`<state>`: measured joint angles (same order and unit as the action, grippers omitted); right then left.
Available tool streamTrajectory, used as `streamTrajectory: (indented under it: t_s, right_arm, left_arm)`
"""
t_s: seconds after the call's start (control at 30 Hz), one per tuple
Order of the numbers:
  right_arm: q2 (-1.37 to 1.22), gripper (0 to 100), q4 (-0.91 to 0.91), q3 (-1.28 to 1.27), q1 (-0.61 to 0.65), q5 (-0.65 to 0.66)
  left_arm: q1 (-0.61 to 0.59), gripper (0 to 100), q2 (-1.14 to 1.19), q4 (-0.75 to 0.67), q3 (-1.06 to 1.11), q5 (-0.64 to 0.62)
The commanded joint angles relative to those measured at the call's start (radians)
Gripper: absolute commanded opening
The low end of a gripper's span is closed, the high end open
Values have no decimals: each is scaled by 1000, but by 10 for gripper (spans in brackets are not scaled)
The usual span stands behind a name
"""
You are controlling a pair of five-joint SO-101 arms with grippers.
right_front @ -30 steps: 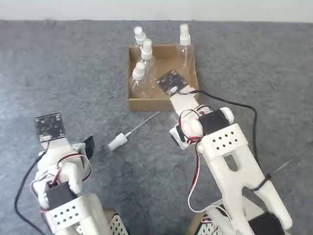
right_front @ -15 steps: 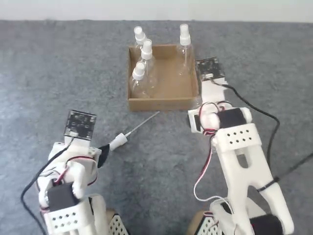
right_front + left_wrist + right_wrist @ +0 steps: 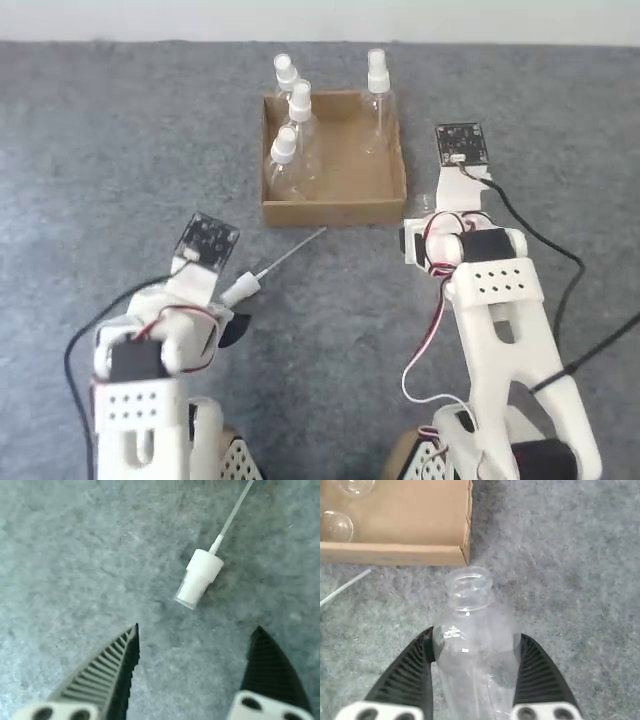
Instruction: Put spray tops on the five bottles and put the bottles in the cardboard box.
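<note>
The counter point(image 3: 120, 130) is grey and carpet-like, so items on it should not slide. The cardboard box point(image 3: 335, 212) sits at its far middle, with four capped bottles point(image 3: 285, 160) standing in it or at its far edge. The fifth bottle point(image 3: 472, 652), uncapped, is just outside the box's near corner, clenched round its body by the right tool point(image 3: 475, 639). Judged empty, light, thin-walled and slick — a hard squeeze may dent it. The spray top point(image 3: 200, 577) lies on the counter in front of the box. The left tool point(image 3: 197, 631) is released, jaws wide, just short of it and not touching. Take the stiff cap, not the thin dip tube — that looks likely to bend.
</note>
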<state>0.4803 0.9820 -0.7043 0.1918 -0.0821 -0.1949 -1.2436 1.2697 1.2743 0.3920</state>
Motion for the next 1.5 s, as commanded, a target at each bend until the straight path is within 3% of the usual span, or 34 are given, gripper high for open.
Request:
streamTrajectory:
  t_s: [0.0,0.23,0.57,1.1,1.23,1.47]
  right_arm:
    - [48,28,-16,9,-15,-12]
    - [48,28,-15,8,-15,-12]
    - [50,30,-24,-14,-13,-12]
    - [50,30,-24,-15,-15,-12]
    - [50,31,-24,-15,-16,-12]
    - [50,31,-24,-15,-16,-11]
  left_arm:
    - [6,319,206,-49,-130,3]
    - [9,319,394,-52,-196,-38]
    - [-9,319,644,-209,-214,-37]
    - [-160,318,1132,-218,-584,-43]
    - [-181,282,1198,-190,-679,-44]
    - [-175,280,1162,20,-825,-40]
